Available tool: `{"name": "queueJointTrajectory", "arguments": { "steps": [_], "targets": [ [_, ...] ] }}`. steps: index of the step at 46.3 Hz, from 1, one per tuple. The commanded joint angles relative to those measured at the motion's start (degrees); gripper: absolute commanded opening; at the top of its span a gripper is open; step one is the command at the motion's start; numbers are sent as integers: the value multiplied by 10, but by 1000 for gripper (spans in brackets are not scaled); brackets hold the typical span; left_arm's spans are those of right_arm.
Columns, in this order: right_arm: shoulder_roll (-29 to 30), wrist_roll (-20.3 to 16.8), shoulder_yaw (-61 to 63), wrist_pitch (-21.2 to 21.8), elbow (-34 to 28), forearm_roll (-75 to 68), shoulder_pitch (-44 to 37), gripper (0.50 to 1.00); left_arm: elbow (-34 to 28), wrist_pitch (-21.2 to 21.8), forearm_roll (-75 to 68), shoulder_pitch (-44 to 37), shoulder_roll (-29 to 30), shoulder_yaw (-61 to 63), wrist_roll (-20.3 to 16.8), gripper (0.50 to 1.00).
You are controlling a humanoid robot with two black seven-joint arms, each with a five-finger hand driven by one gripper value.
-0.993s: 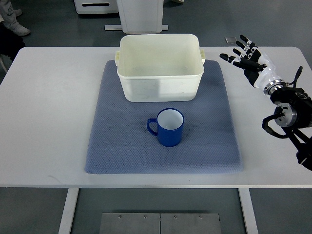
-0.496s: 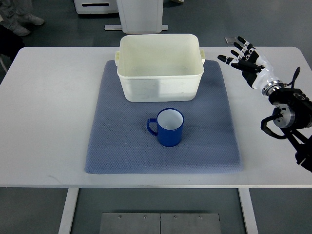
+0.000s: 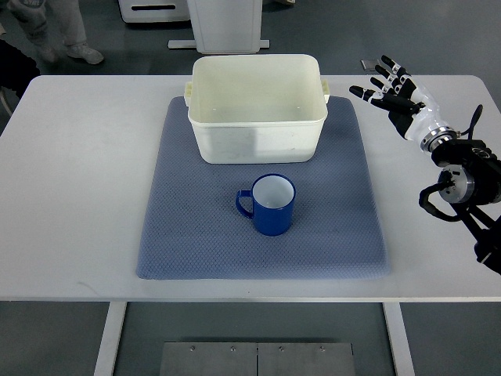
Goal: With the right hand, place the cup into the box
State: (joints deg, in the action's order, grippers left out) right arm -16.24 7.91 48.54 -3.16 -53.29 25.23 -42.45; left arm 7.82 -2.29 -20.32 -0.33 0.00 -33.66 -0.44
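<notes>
A blue cup (image 3: 271,204) with a white inside stands upright on the blue-grey mat (image 3: 188,227), its handle to the left. The white box (image 3: 257,106) stands empty on the mat just behind the cup. My right hand (image 3: 394,89) is over the table's far right, level with the box and well to the right of it, fingers spread and holding nothing. The left arm does not show.
The white table (image 3: 70,196) carries the mat at its middle. A person's legs and shoes (image 3: 59,31) show on the floor at the far left. A white machine base (image 3: 223,23) stands behind the table.
My right hand has barely shifted, staying at the far right. The person on the floor at the upper left has walked further to the right.
</notes>
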Motion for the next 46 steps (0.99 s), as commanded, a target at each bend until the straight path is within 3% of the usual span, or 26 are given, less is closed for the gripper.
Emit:
{"name": "queueJointTrajectory", "arguments": {
  "steps": [1,29,41,46],
  "targets": [
    [0,0,1,0,-1,0,0,1000,0,0,0,0,0,0,0,1000],
    [-1,0,1,2,-1,0,-3,1000,0,0,0,0,0,0,0,1000],
    [-5,0,4,57,-4,0,-3,1000,0,0,-1,1,0,0,0,1000],
    [-13,0,6,80,-36,0,-3,998,0,0,-1,0,0,0,0,1000]
  ]
}}
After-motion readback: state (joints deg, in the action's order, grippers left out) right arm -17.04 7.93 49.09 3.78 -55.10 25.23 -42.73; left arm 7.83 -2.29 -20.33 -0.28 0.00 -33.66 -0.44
